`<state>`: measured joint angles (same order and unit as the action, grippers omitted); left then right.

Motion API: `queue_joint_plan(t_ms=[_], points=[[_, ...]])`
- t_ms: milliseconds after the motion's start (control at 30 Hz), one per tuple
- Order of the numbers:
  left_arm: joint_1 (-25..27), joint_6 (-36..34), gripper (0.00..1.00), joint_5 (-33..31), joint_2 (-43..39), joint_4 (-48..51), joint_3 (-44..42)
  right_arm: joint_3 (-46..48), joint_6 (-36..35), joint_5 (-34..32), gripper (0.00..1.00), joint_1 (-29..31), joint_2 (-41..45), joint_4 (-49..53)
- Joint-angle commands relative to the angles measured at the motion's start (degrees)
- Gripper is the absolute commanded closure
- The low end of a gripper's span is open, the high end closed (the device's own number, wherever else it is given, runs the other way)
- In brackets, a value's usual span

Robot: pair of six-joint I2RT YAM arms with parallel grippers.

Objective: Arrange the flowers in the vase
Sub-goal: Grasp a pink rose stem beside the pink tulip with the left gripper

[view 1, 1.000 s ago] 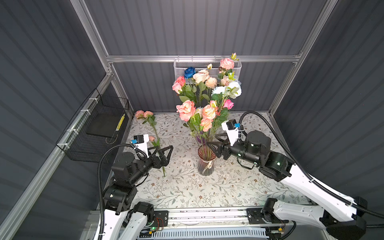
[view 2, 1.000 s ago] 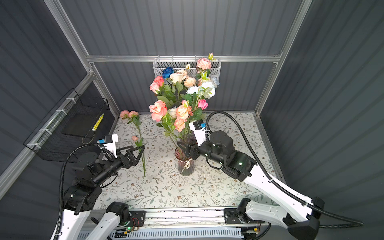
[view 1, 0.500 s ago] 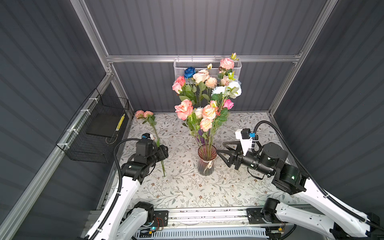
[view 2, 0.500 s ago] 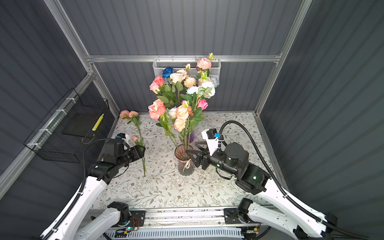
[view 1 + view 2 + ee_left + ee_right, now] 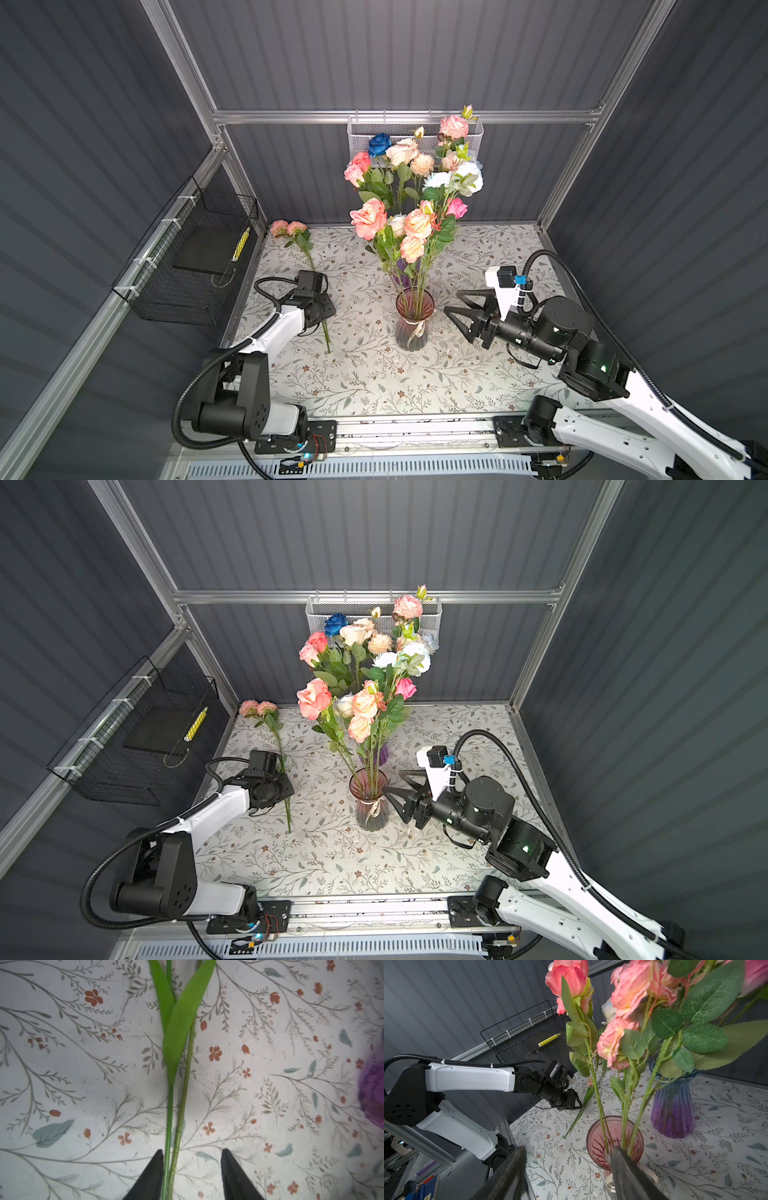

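My left tool (image 5: pixel 192 1150) half open around two green stems (image 5: pixel 182 1105) on bench (image 5: pixel 83 1084); my right tool (image 5: pixel 451 301) wide, beside pink vase (image 5: pixel 413 328).

Floral-print table (image 5: pixel 374 374) bears a pink glass vase (image 5: pixel 414 320) upright at centre, a purple vase (image 5: pixel 672 1109) just behind it, and loose flower stems (image 5: pixel 296 228) lying flat at left.

The left gripper (image 5: pixel 192 1154) has dropped from its raised pose to the tabletop (image 5: pixel 374 374) near the left edge, its wide jaws narrowing around the lying stem (image 5: pixel 182 1093) without yet pinching it. The right gripper (image 5: pixel 451 301) has drawn back from the flowers (image 5: pixel 409 232) above the vase (image 5: pixel 413 320) toward the right edge, now clear of them.
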<state>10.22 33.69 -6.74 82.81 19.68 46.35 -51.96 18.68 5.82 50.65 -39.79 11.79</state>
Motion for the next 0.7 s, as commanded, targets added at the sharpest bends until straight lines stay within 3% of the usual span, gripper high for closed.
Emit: queue_joint_plan(t_ms=[0,667], points=[[-0.11,0.68,0.53,-3.27,2.67,-2.86,2.41,0.81,-1.32,-1.07,0.33,-0.03,1.53,0.83],[-1.60,-0.77,0.69,-3.95,15.28,-7.23,7.59,0.54,-3.01,-2.94,0.33,-0.03,2.59,2.30]])
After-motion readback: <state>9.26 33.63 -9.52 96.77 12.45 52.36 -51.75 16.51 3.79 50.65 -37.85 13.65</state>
